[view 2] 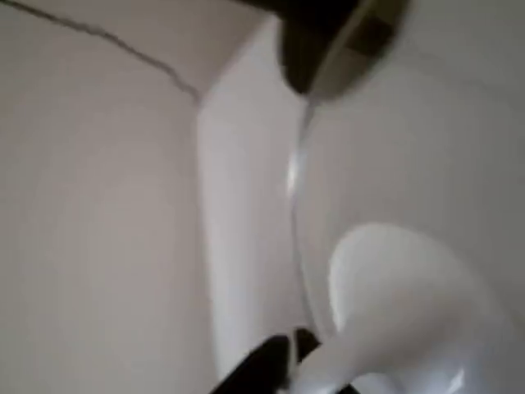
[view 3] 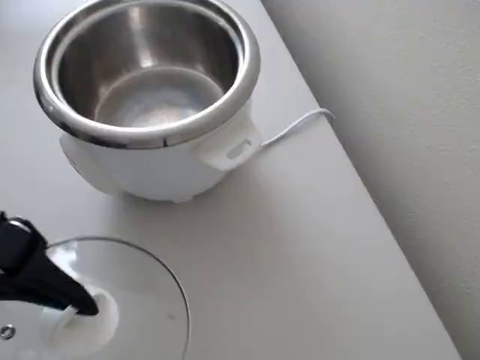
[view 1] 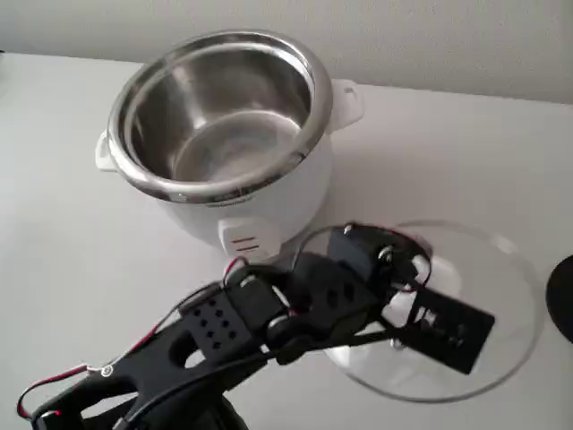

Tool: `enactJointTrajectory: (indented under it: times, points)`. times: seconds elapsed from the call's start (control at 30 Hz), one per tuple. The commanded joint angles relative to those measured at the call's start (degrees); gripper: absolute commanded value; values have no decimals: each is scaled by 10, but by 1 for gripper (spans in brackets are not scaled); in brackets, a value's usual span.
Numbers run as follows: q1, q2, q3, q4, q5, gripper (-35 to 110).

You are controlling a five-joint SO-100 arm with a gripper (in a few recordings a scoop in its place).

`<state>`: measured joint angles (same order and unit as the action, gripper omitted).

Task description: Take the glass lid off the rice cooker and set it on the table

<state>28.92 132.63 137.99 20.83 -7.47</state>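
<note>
since the lid [view 1: 483, 313] already lies off the cooker [view 1: 228, 134], low over or on the table [view 1: 81, 260] in the lower right of the fixed view, the lift looks done and what remains, by my judgement, is the letting go. whether the glass rests fully flat i cannot tell; its rim reads as a thin ellipse just right of the cooker's front switch, close to it but apart. in the overhead view the lid [view 3: 142, 277] sits at the lower left, below the cooker [view 3: 150, 97], whose steel pot stands open and empty.

the knob [view 3: 94, 319] is the only sensible handle on a glass disc, which is why the gripper [view 3: 75, 307] meets it there. in the wrist view a dark fingertip [view 2: 258, 373] lies against the knob [view 2: 394, 304] at the bottom edge, so the jaws look closed on it, though the second finger is hidden.

the arm [view 1: 224, 331] reaches from the lower left of the fixed view up and right, stretched low and nearly level, with the gripper [view 1: 416, 305] tipped down over the lid's centre. red wires trail along its links.
</note>
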Motion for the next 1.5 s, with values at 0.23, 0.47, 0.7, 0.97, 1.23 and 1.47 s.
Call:
enactJointTrajectory:
  times: [0.23,0.47,0.7,0.97,1.23,1.47]
  points:
    - [-91,-11,76,-181,-8,0]
    - [-113,-120,54,-218,-16,0]
    - [-138,-238,28,-252,-21,0]
    - [-127,-324,-4,-248,-34,8]
    - [-130,-276,-18,-98,-44,15]
    - [-138,-220,-19,11,-47,26]
